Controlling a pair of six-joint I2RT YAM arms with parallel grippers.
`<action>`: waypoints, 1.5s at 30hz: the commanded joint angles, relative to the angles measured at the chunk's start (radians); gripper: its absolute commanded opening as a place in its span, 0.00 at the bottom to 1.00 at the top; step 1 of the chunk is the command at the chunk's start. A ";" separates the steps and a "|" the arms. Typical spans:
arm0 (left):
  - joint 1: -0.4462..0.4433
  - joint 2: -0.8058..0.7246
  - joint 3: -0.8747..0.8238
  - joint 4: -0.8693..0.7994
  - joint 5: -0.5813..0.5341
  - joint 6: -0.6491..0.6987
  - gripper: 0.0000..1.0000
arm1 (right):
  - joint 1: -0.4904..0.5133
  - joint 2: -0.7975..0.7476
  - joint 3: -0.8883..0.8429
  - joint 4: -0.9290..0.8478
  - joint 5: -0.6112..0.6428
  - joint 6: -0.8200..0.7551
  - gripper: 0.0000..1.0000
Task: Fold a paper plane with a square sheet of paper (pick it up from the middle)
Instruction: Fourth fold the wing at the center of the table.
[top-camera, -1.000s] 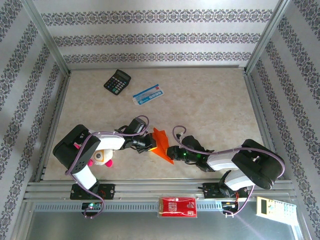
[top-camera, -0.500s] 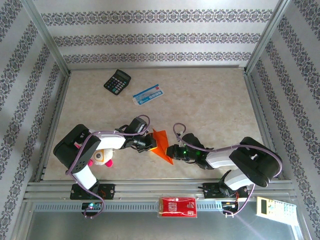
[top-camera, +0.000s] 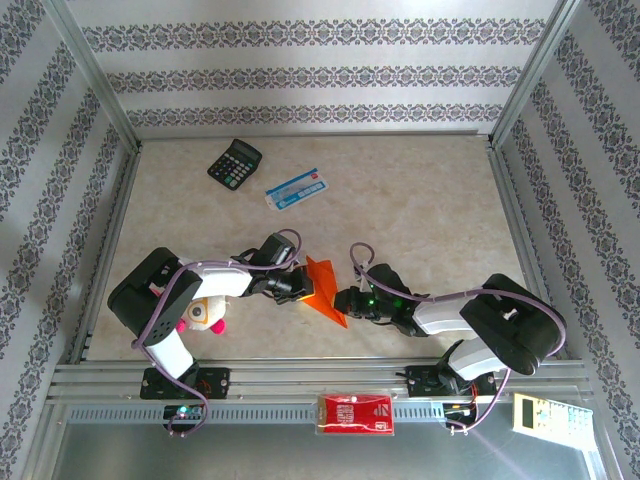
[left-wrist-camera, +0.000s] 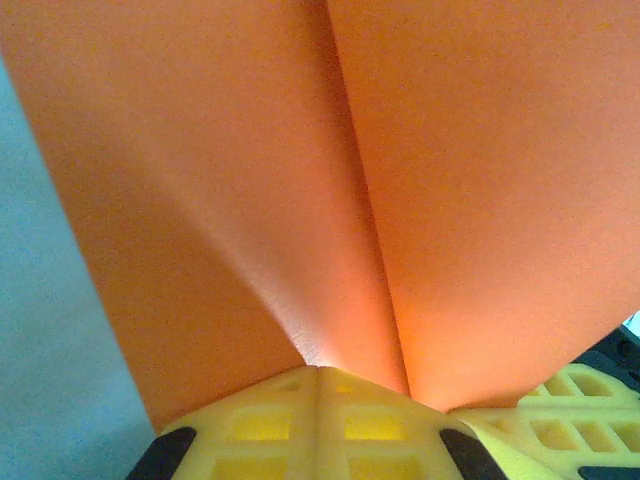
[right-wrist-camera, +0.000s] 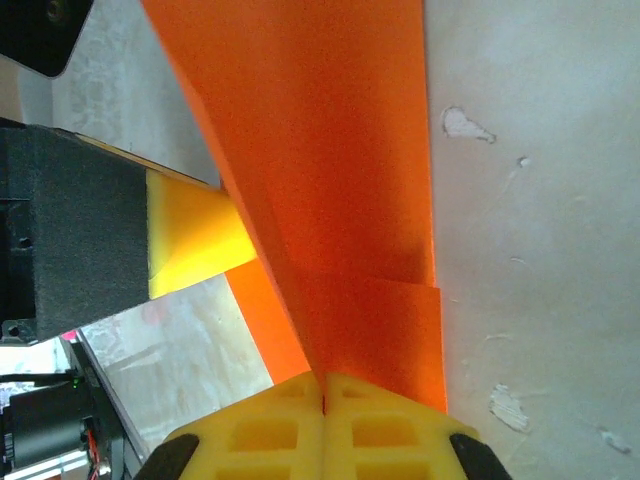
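Left gripper (top-camera: 300, 291) and right gripper (top-camera: 344, 302) each clamp the part-folded orange paper (top-camera: 324, 290), held between them over the near middle of the table (top-camera: 430, 210), seemingly to steady its centre crease.

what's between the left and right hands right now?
The folded orange paper. The top view shows it spanning the gap from the left hand to the right hand. Each wrist view shows its hand shut on the paper.
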 joint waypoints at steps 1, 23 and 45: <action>-0.005 0.029 0.001 -0.091 -0.051 0.029 0.00 | -0.015 -0.008 0.015 -0.007 -0.019 0.013 0.00; 0.000 0.035 0.007 -0.098 -0.051 0.042 0.00 | -0.054 0.070 -0.003 0.042 -0.060 0.029 0.00; 0.014 -0.092 0.064 -0.169 -0.048 0.055 0.21 | -0.062 0.077 -0.015 0.053 -0.060 0.019 0.00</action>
